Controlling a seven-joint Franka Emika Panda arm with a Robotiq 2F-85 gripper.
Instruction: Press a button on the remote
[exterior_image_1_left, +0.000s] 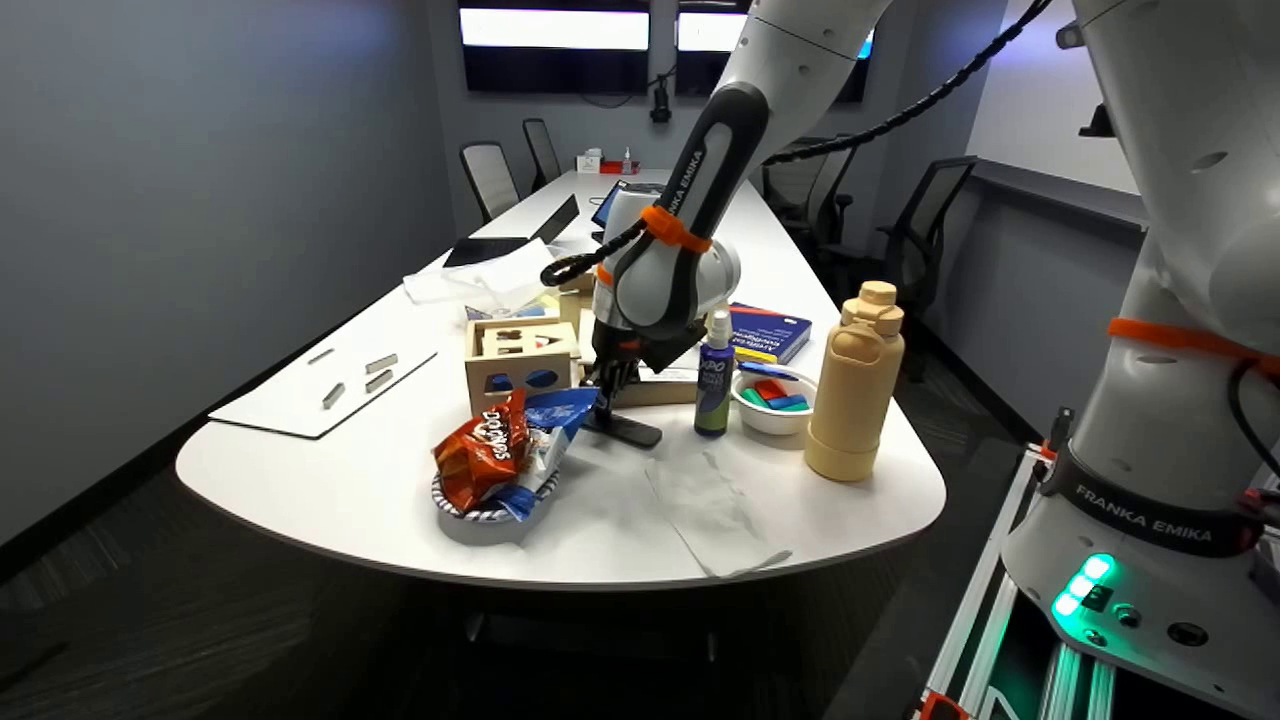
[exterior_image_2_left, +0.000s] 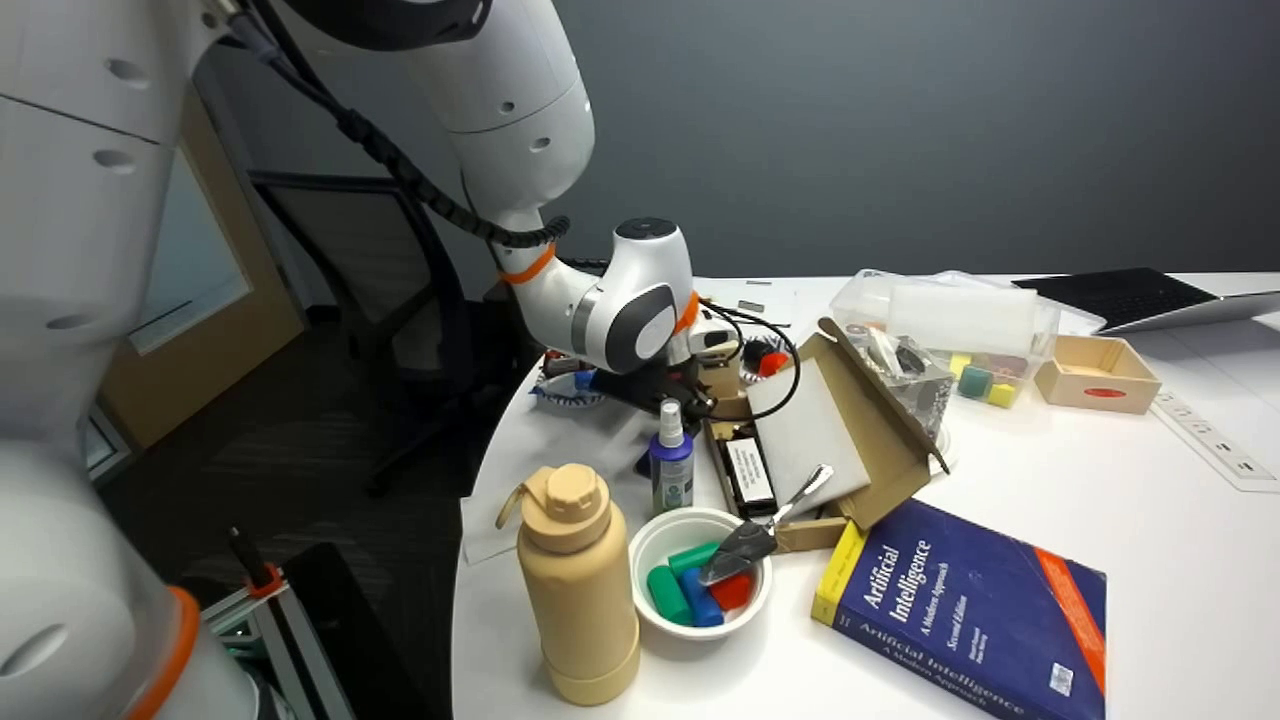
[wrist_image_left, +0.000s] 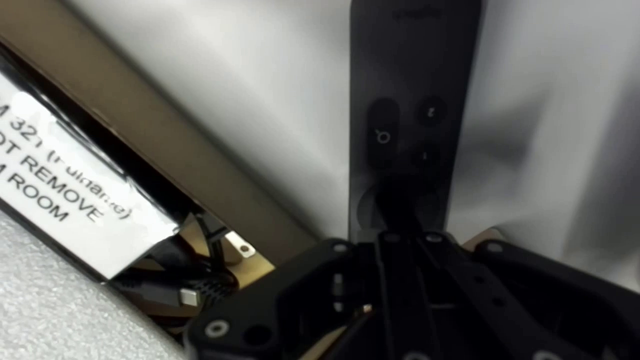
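Observation:
The remote (wrist_image_left: 412, 55) is a slim black bar lying flat on the white table; it shows large in the wrist view with several dark round and oblong buttons and a large round pad (wrist_image_left: 367, 210). In an exterior view the remote (exterior_image_1_left: 635, 432) lies between the snack bags and the spray bottle. My gripper (wrist_image_left: 402, 235) is shut, with its fingers together and nothing seen between them. It points down over the remote's round pad; whether the tips touch it I cannot tell. The gripper (exterior_image_1_left: 600, 412) also shows at the remote's end in an exterior view.
A cardboard box (exterior_image_2_left: 885, 415) with cables stands beside the remote. A purple spray bottle (exterior_image_1_left: 713, 385), a white bowl (exterior_image_1_left: 775, 420) and a tan water bottle (exterior_image_1_left: 858, 385) stand nearby. Snack bags (exterior_image_1_left: 485, 450) in a basket and a wooden box (exterior_image_1_left: 517, 370) are on the other side.

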